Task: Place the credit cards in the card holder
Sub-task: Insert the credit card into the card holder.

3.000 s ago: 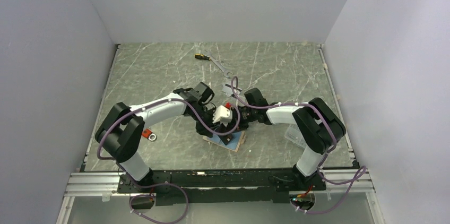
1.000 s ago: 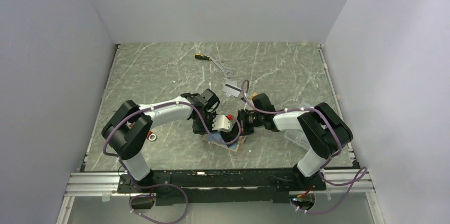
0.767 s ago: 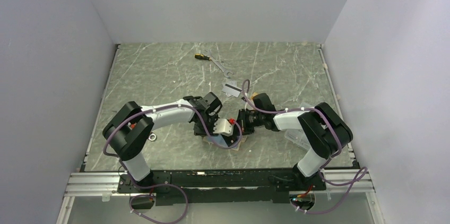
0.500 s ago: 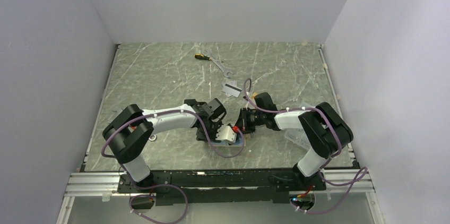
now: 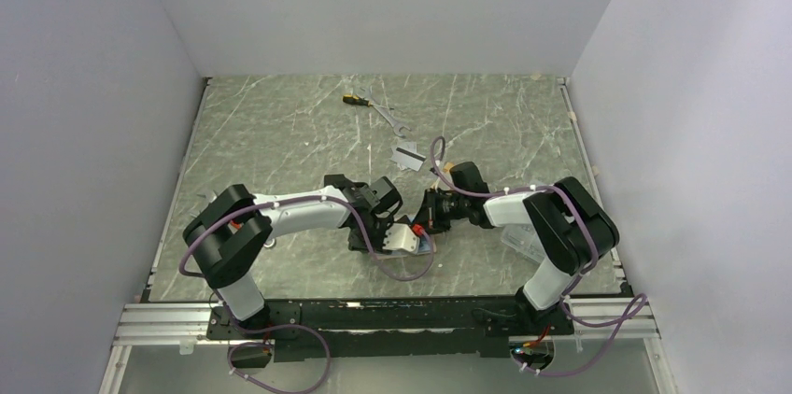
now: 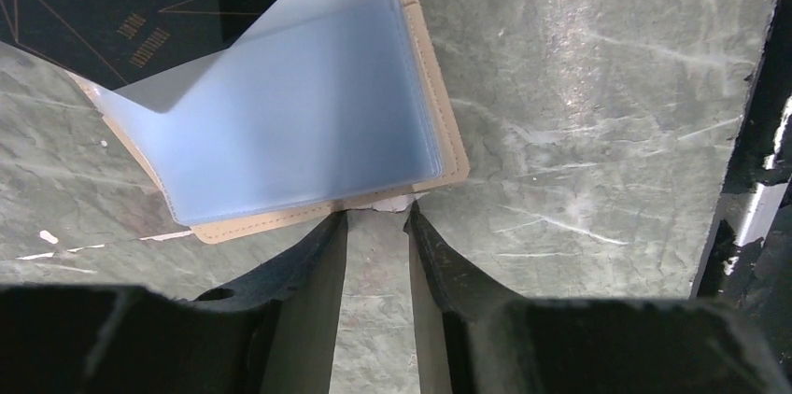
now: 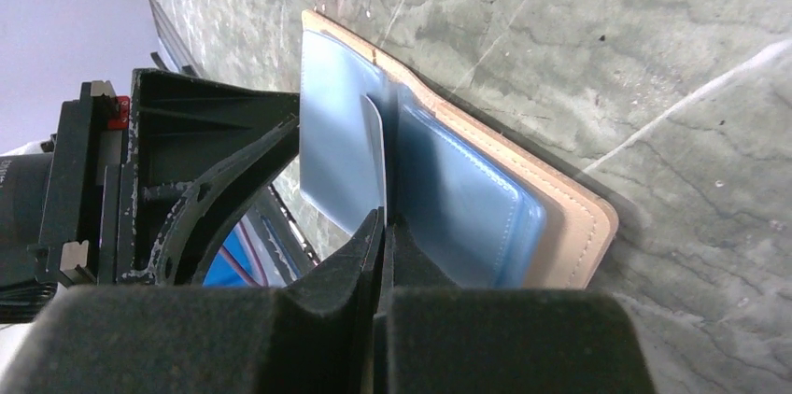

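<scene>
Two grippers meet at the wallet (image 6: pixel 318 123), which lies open on the table (image 6: pixel 598 133), centre of the workspace.

Right gripper (image 7: pixel 383 221): clamped on the black card, holding it upright over the blue panel (image 7: pixel 467 207).

Left gripper (image 6: pixel 377 226): jaws narrowly apart, tips at the wallet's tan near edge, with a pale scrap of that edge between them. Pinched or only straddled, cannot tell.

Black card (image 6: pixel 84 2) is in the right gripper, above the wallet. Silver card (image 5: pixel 406 157) lies well apart, farther back.

Risks, as judged:
- The card looks thin and slick. Pushed too far, it could bend, or slip free and fall flat over the pocket.
- If the left tips are not truly pinning the edge, the wallet may lift or skid along with the card.
- Both grippers are busy, so neither is free to fetch a card. Releasing either one probably loses the opening.
</scene>
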Tool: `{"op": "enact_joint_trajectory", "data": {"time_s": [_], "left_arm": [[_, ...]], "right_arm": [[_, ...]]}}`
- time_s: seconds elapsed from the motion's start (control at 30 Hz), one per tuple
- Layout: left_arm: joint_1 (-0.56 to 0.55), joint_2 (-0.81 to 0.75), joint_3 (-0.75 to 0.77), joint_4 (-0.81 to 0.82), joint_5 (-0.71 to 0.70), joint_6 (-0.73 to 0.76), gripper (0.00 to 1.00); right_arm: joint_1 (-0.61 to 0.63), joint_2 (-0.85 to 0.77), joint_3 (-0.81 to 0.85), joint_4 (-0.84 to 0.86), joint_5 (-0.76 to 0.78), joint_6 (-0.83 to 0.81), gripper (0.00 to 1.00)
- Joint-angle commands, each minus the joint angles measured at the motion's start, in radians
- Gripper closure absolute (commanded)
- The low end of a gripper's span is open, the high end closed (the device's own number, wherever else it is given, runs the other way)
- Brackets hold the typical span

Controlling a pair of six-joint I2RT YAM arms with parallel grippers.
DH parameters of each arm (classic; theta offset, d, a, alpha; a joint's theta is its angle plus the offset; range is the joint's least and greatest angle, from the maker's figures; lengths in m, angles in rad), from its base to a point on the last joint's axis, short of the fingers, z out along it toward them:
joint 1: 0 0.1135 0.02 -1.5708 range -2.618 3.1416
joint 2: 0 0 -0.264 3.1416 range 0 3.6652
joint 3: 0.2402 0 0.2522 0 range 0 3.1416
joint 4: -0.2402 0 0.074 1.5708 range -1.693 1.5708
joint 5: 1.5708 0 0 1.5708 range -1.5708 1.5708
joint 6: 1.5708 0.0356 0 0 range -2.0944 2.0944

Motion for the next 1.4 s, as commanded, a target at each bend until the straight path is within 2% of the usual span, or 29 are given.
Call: {"op": "enact_joint_trajectory", "data": {"time_s": [0.0,0.6,1.2,1.37], "left_arm": [[-0.039,0.041,-0.01,-0.037,0.087,-0.019,0.64],[-0.078,0.067,0.027,-0.061,0.06,0.006,0.66],[-0.08,0.084,0.048,-0.055,0.034,0.003,0.67],[-0.079,0.088,0.038,-0.043,0.019,-0.002,0.68]], "right_arm": [[-0.013,0.021,-0.009,0.04,0.037,-0.02,1.0],[0.0,0.069,-0.033,0.167,0.061,0.041,1.0],[0.056,0.02,-0.146,0.249,0.218,0.2,1.0],[0.112,0.035,-0.156,0.286,0.262,0.257,1.0]]}}
